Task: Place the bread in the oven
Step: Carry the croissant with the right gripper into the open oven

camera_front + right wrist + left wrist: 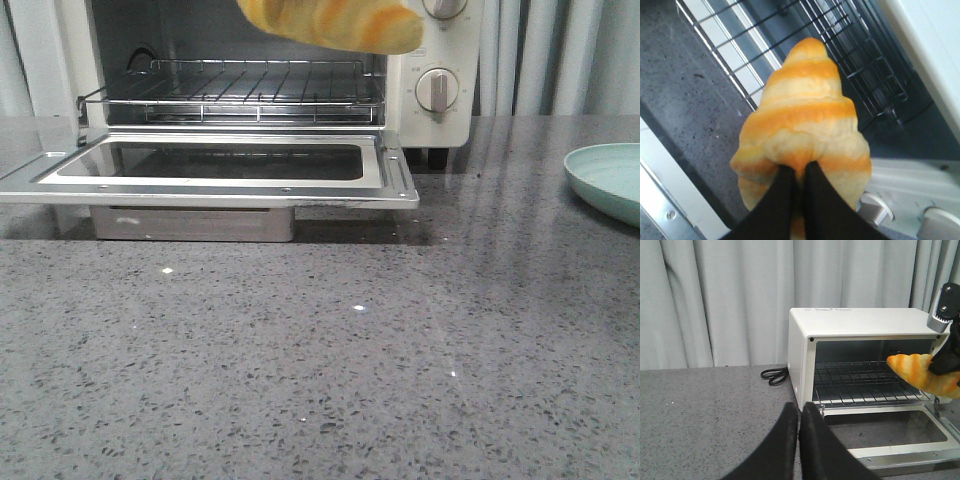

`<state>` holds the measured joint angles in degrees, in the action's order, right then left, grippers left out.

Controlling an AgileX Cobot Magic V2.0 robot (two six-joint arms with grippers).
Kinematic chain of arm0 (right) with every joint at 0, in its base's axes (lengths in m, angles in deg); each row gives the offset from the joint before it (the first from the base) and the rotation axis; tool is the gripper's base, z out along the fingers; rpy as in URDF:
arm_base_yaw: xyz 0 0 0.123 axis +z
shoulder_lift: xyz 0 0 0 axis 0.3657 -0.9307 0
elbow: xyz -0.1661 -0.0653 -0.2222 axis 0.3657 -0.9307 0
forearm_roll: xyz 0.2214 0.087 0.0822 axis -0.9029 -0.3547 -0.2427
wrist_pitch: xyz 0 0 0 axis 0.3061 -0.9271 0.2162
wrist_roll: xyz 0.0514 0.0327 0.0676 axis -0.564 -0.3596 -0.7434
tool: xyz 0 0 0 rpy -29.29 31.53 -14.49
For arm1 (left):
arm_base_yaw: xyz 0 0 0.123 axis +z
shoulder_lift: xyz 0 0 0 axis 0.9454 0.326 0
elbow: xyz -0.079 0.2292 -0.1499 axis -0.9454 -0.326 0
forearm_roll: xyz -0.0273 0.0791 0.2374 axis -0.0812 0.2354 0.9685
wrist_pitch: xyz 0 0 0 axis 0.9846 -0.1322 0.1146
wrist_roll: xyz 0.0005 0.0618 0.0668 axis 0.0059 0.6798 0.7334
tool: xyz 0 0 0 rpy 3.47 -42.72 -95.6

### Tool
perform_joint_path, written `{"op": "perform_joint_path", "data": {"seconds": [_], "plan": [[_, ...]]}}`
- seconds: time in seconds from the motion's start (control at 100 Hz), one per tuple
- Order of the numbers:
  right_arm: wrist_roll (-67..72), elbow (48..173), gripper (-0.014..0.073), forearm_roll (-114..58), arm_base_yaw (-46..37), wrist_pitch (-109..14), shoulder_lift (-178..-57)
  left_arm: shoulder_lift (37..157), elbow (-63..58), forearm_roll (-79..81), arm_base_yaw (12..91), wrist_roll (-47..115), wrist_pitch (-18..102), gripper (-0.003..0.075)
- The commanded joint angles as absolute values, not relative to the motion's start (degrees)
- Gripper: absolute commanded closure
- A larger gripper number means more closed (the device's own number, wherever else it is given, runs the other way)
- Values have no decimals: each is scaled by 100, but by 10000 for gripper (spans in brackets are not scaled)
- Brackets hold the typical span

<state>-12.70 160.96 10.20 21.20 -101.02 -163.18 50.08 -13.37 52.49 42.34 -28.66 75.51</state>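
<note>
Grey curtains back your oven (860,325), door dropped flat so its rack (250,90) is reachable; your right gripper (799,200), pinched on the bread (805,125), holds it above that rack, while your left gripper (799,440) waits closed, empty

Bread (335,25) cut off by top edge in front view; holding gripper out of frame there. Oven (435,70) top and upper knob (444,6) cropped. Plate (610,180) cut by right edge. Knob markings too small to read. Right gripper (799,172) fingertips buried in bread.
</note>
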Motion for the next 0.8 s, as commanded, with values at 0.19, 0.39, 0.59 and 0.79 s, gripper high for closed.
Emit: {"op": "perform_joint_path", "data": {"seconds": [0.19, 0.39, 0.59, 0.79], "plan": [[-1238, 16292, 661, 1550, 2105, -9403, -16340, 5107, -1226, 5297, 4243, -2869, 7103, 742], [-1238, 16292, 661, 1550, 2105, -8988, -16426, 5107, -1226, 5297, 4243, -2869, 7103, 742], [-1238, 16292, 661, 1550, 2105, -8541, -16426, 5107, -1226, 5297, 4243, -2869, 7103, 742], [-1238, 16292, 661, 1559, 2105, -8249, -16441, 5107, -1226, 5297, 4243, -2869, 7103, 742]]}}
